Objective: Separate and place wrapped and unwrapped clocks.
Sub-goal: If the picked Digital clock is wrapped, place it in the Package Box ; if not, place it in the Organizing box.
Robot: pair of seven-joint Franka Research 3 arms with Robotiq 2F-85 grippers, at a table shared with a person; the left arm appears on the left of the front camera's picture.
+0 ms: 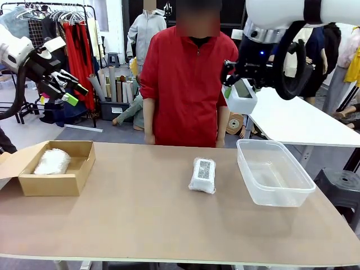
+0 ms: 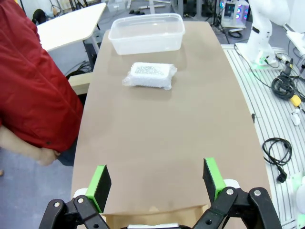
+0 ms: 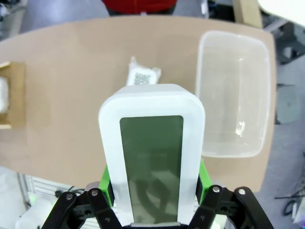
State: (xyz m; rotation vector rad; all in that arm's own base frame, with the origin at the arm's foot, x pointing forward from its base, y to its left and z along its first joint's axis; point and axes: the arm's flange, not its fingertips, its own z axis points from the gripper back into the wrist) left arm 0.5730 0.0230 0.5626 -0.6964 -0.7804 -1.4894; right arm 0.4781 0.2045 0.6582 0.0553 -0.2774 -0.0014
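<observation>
Right gripper (image 3: 153,185) is pinching the bare clock (image 3: 151,143), hovering high over the left rim of the tub (image 1: 281,194); left gripper (image 2: 157,180) is hanging spread.

left claw (image 2: 155,168): spread wide | wrapped clock (image 2: 148,75): on table (image 2: 162,136), near clear tub (image 2: 146,42)

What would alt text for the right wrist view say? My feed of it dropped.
The right tool grips a bare white clock with a grey-green screen, high above the brown table. Below lie a wrapped clock near the middle, an empty clear tub at picture right and a cardboard box at the left edge.
</observation>
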